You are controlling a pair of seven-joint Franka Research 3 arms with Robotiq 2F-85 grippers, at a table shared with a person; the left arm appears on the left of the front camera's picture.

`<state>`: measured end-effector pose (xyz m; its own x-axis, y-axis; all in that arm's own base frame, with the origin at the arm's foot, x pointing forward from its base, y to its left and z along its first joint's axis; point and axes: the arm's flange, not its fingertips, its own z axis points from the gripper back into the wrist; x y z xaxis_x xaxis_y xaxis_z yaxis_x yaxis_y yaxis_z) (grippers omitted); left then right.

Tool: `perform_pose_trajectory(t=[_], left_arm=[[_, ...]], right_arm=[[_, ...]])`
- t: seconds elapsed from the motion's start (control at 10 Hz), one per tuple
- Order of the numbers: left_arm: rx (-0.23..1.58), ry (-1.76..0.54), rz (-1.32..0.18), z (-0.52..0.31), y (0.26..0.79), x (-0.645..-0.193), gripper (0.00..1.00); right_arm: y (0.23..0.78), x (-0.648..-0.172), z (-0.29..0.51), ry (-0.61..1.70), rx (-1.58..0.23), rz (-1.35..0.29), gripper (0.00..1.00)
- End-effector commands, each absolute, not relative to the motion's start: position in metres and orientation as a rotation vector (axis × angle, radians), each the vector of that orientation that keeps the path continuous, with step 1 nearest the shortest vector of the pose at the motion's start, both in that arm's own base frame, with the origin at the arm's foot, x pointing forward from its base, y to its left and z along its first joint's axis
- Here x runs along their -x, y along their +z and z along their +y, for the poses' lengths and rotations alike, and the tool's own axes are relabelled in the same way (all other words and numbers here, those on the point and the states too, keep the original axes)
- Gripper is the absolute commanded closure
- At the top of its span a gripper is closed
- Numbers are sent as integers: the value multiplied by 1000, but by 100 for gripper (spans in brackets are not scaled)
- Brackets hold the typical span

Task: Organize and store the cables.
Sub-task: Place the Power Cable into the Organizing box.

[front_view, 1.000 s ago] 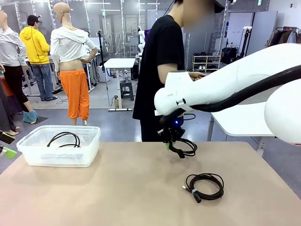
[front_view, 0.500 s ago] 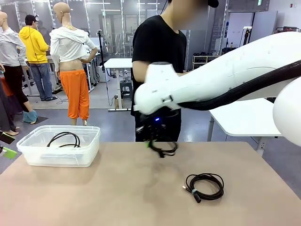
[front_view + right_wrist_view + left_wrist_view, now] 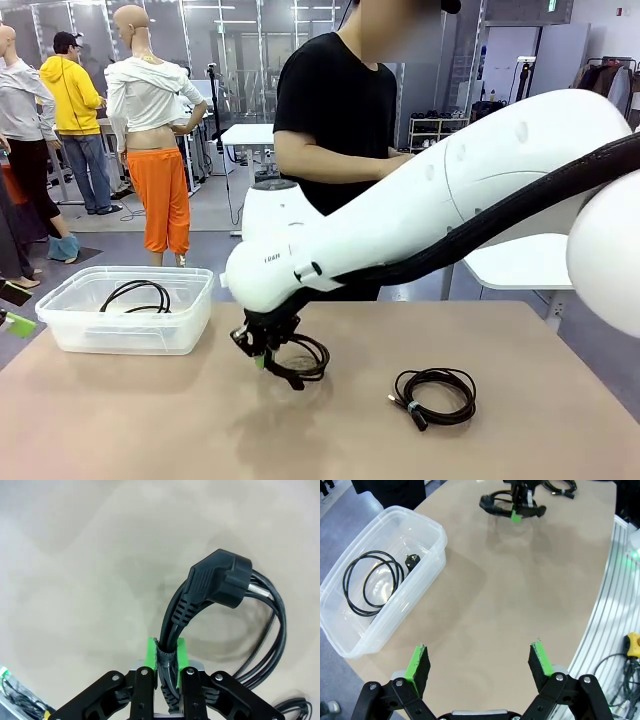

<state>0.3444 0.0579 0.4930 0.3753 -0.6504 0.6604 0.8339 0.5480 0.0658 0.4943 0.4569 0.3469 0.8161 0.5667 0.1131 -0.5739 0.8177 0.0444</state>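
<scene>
- The right gripper (image 3: 165, 652) has its green pads pressed together on the carried cable (image 3: 308, 357). They grip it at the binding wrap (image 3: 167, 660), the one place where every strand is gathered. A pinch there most likely lifts the whole coil without letting it spill.
- The plug (image 3: 220, 580) and the loops hang free beyond the pads, just above the table (image 3: 150, 420). The coil is clear of the surface, so it seems to be in transit rather than set down.
- The clear bin (image 3: 192, 305) stands at the table's left end, well apart from the carried cable. A stored cable (image 3: 372, 582) lies coiled flat on its floor. I take the bin to be the destination, and the right arm reaches across the middle towards that side.
- A loose cable (image 3: 435, 395) rests on the table to the right, tied and untouched. It looks to be the next one for collection.
- The left gripper (image 3: 479, 664) hovers at the table's left end with its jaws wide apart and nothing between them. There it leaves the bin's mouth unobstructed.
- A person (image 3: 335, 110) stands at the far side, hands off the table, apparently not taking part.
</scene>
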Motion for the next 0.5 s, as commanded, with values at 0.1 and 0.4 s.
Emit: perform_pose_trajectory(t=[0.1,0.4], left_arm=[[303,-961,-675,57,495,-342,0],[303,-961,-675,57,495,-342,0]], right_arm=[[325,-482,449,668,-83,-82,100],[318,-470,448,698,-103,-92,53]])
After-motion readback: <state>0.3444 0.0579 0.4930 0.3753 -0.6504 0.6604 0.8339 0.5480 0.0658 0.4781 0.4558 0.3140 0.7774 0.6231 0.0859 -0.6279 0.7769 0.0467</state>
